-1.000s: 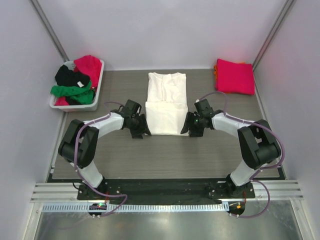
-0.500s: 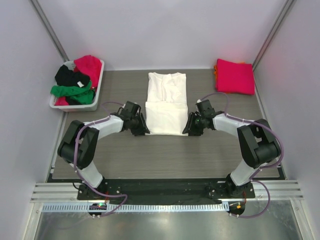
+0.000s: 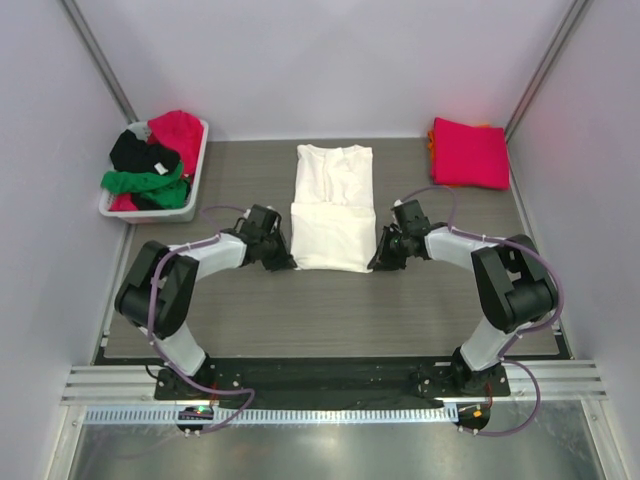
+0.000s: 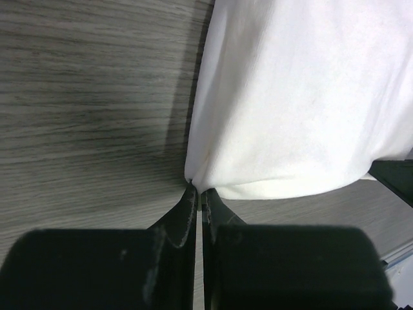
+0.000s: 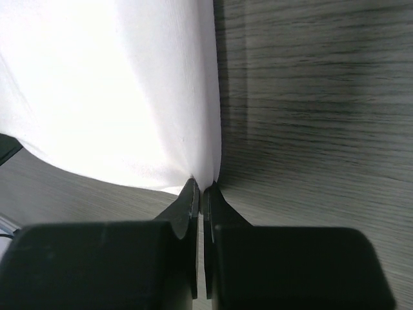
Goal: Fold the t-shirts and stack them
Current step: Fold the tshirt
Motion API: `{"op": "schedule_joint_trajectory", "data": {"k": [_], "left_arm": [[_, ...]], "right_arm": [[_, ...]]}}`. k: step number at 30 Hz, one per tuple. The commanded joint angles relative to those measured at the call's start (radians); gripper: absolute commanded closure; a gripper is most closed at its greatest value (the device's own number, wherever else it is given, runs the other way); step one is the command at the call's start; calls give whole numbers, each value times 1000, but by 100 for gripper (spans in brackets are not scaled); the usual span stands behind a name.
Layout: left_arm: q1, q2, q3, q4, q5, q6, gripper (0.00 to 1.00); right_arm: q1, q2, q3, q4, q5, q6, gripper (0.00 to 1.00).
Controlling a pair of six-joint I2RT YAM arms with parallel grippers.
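A cream-white t-shirt lies partly folded in the middle of the table, its lower part doubled over. My left gripper is shut on the near left corner of that white t-shirt, cloth pinched at the fingertips. At the near right corner my right gripper is shut on the same white t-shirt. A folded magenta-pink t-shirt rests on an orange one at the far right. Green, black and red t-shirts sit in the basket.
A white slotted basket stands at the far left of the grey wood-grain table. Purple-grey walls and metal frame posts close in the sides and back. A metal rail runs along the near edge.
Both grippers have slid inward to the white t-shirt's near corners and closed on the cloth. The shirt itself has not visibly shifted.
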Motion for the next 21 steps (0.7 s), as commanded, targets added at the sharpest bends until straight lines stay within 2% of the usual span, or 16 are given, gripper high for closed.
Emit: {"op": "schedule_joint_trajectory", "data": {"k": [1,7,14,21], "left_arm": [[3,-75,-15,0,0,-16,100],[-34,-277,-35,-164,-29,-45,100],[-103,-547,-54,-388,-69,-129,100],[-158,-773,-6,-635,-135,-210,100]], "right_arm": [[-1,-21,-14,-54,8,4,99],[2,-171,7,-189,11,20,99],[10,-410,19,-439,19,33,99],[81,-634,33,-617,42,95,99]]}}
